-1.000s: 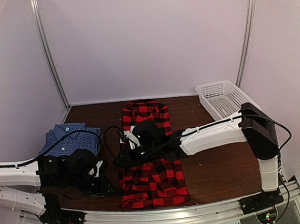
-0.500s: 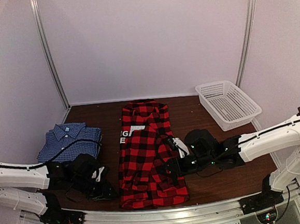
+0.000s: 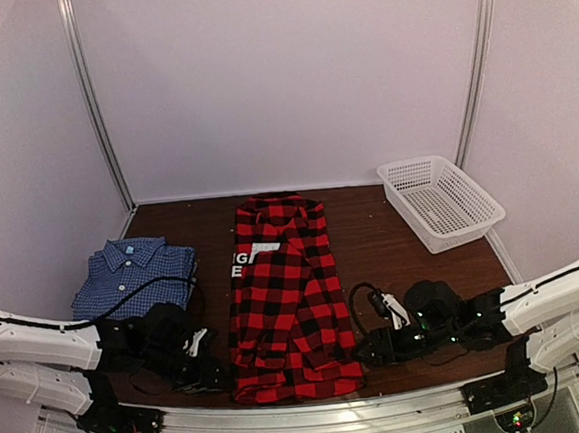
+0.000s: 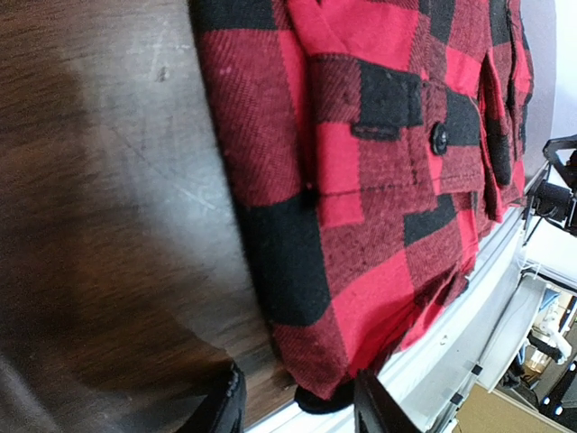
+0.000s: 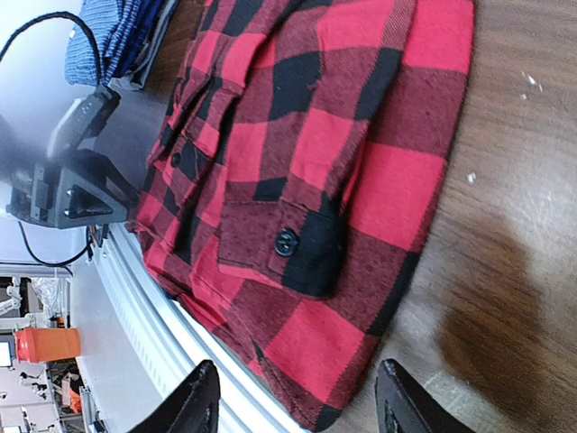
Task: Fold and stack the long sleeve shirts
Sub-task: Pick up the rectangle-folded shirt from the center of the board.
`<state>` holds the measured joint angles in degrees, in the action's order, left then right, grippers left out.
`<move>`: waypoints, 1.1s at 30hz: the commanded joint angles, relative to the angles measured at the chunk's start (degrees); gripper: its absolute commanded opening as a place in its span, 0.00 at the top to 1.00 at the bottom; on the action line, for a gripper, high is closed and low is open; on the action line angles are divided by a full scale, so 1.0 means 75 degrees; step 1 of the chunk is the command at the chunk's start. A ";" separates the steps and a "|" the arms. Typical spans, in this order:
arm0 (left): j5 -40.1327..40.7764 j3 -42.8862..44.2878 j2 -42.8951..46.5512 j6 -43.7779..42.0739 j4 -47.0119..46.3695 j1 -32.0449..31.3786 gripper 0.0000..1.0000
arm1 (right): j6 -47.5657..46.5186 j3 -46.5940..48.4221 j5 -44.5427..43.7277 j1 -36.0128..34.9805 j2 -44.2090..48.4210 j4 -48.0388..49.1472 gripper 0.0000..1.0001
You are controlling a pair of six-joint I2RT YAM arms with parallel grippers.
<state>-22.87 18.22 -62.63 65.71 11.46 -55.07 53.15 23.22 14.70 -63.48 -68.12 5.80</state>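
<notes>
large shirt (image 3: 292, 307): red and black buffalo plaid
cuff button (image 4: 439, 138): black
small shirt (image 3: 134, 274): blue with a fine pale check
basket (image 3: 412, 163): white mesh
table (image 3: 393, 258): dark brown wood grain
arms (image 3: 566, 290): white shells, black wrists
walls (image 3: 289, 76): pale lilac-white, plain

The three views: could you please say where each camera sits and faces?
Top external: above and behind, looking down at the table; left arm and right arm show.
Left wrist: low, facing right across the plaid shirt; left tool shows.
Right wrist: low, facing left across it; right tool shows.
Both wrist views share the shirt's near hem.
</notes>
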 commanded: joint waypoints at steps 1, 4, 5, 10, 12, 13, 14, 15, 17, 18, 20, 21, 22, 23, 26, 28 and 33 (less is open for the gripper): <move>-0.0195 -0.0074 -0.0201 0.0022 -0.0371 0.0021 0.57 | 0.0433 -0.0404 0.0250 0.0027 -0.0116 0.0681 0.40; -0.0182 -0.0090 -0.0282 0.0092 -0.0398 -0.0047 0.57 | 0.0470 -0.0513 0.0386 0.0021 -0.0263 0.0874 0.40; -0.0189 -0.0111 -0.0302 0.0122 -0.0456 -0.0062 0.57 | 0.0487 -0.0534 0.0424 0.0017 -0.0329 0.0923 0.40; -0.0201 -0.0202 -0.0435 0.0266 -0.0775 -0.0118 0.57 | 0.0712 -0.0752 0.0575 -0.0054 -0.0639 0.1515 0.40; -0.0198 -0.0172 -0.0517 0.0282 -0.0875 -0.0149 0.58 | 0.0780 -0.0786 0.0624 -0.0083 -0.0794 0.1684 0.40; -0.0214 -0.0153 -0.0571 0.0286 -0.0909 -0.0165 0.59 | 0.0804 -0.0790 0.0635 -0.0098 -0.0867 0.1748 0.40; -0.0210 -0.0139 -0.0636 0.0285 -0.0943 -0.0179 0.60 | 0.0823 -0.0788 0.0653 -0.0118 -0.0939 0.1806 0.40; -0.0211 -0.0127 -0.0687 0.0285 -0.0951 -0.0200 0.61 | 0.0843 -0.0782 0.0665 -0.0139 -0.1005 0.1840 0.40; -0.0219 -0.0103 -0.0757 0.0276 -0.0964 -0.0216 0.66 | 0.0879 -0.0770 0.0669 -0.0198 -0.1128 0.1887 0.40; -0.0234 -0.0097 -0.0774 0.0274 -0.0958 -0.0222 0.69 | 0.0900 -0.0775 0.0670 -0.0221 -0.1157 0.1903 0.40; -0.0242 -0.0097 -0.0774 0.0257 -0.0956 -0.0215 0.76 | 0.0955 -0.0786 0.0686 -0.0270 -0.1229 0.1945 0.41; -0.0236 -0.0091 -0.0757 0.0242 -0.0963 -0.0216 0.78 | 0.0988 -0.0798 0.0691 -0.0302 -0.1259 0.1964 0.41; -0.0244 -0.0087 -0.0739 0.0229 -0.0957 -0.0212 0.81 | 0.1026 -0.0808 0.0708 -0.0332 -0.1291 0.1984 0.41; -0.0252 -0.0086 -0.0729 0.0218 -0.0955 -0.0216 0.84 | 0.1050 -0.0811 0.0736 -0.0350 -0.1324 0.2004 0.42; -0.0243 -0.0109 -0.0604 0.0167 -0.0886 -0.0213 0.87 | 0.1136 -0.0839 0.0756 -0.0393 -0.1333 0.2039 0.43; -0.0068 -0.0053 -0.0512 0.0033 -0.0632 -0.0209 0.81 | 0.1163 -0.0874 0.0579 -0.0397 -0.1244 0.1985 0.43; 0.0261 -0.0007 -0.0356 -0.0075 -0.0351 -0.0182 0.61 | 0.1216 -0.0885 0.0219 -0.0310 -0.1069 0.1941 0.40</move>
<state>-23.68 18.13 -66.28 66.30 6.72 -56.36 61.52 17.50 19.07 -65.93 -77.12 20.82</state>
